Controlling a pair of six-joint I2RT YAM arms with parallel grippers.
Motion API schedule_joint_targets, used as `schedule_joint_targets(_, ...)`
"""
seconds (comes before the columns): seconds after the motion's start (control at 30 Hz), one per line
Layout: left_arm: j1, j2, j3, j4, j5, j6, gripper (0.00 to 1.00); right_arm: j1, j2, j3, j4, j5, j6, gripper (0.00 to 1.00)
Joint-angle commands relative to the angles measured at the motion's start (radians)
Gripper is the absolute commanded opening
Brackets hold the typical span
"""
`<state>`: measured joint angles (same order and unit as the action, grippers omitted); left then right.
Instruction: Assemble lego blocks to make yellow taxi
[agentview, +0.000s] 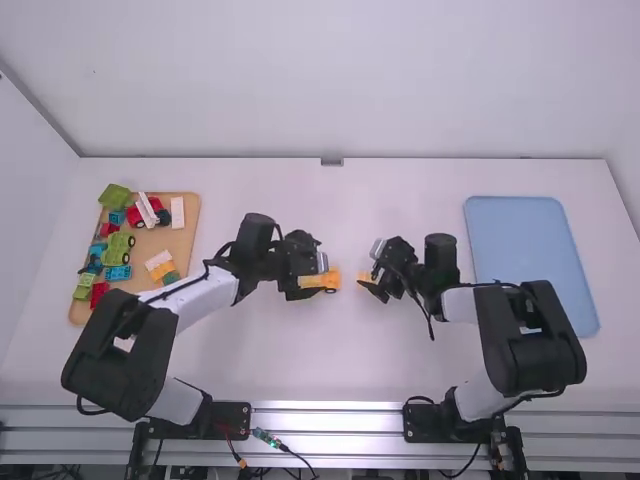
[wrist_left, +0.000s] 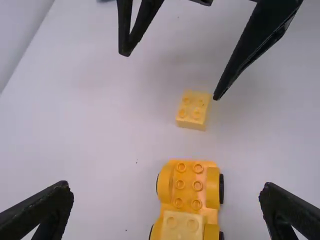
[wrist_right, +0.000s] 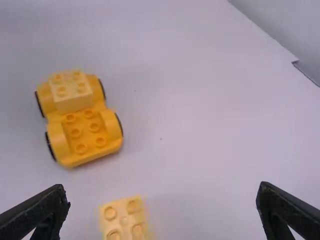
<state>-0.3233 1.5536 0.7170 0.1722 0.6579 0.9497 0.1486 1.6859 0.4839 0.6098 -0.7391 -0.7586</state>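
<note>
Standing on its wheels near the middle of the white tabletop (agentview: 400, 200), the yellow wheeled car base (wrist_right: 95, 132) has its long axis running left to right in the high view, its exposed-stud end towards the right arm, its pale yellow brick-topped end towards the left. A loose pale yellow four-stud brick (wrist_left: 192, 114) sits beyond the exposed-stud end, apart from it. The left gripper (agentview: 316, 278) and right gripper (agentview: 372, 270) both have jaws spread, grasping nothing. Small dark specks dot the smooth surface; a plain pale wall (agentview: 300, 100) rises behind.
</note>
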Motion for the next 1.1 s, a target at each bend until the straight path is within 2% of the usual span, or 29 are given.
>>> schedule_joint_targets(0.0, 0.035, -0.017, -0.01, -0.006, 0.082, 0.051, 0.99, -0.024, 0.007, -0.007, -0.023, -0.089, -0.097, 0.99)
schedule_joint_targets(0.23, 0.126, 0.044, -0.008, -0.025, 0.238, 0.107, 0.99, -0.063, 0.017, -0.007, -0.101, -0.13, -0.211, 0.99)
schedule_joint_targets(0.53, 0.12, 0.15, -0.009, 0.063, 0.24, 0.102, 0.99, -0.062, 0.26, 0.096, -0.011, -0.224, -0.167, 0.99)
schedule_joint_targets(0.83, 0.122, 0.205, -0.006, 0.074, 0.234, 0.096, 0.99, -0.058, 0.302, 0.143, -0.02, -0.229, -0.185, 0.99)
schedule_joint_targets(0.97, 0.121, 0.245, 0.016, 0.06, 0.214, 0.092, 0.99, -0.055, 0.302, 0.172, -0.099, -0.219, -0.218, 0.95)
schedule_joint_targets(1.07, 0.127, 0.257, 0.027, 0.028, 0.245, 0.138, 0.99, -0.057, 0.302, 0.219, -0.247, -0.23, -0.304, 0.87)
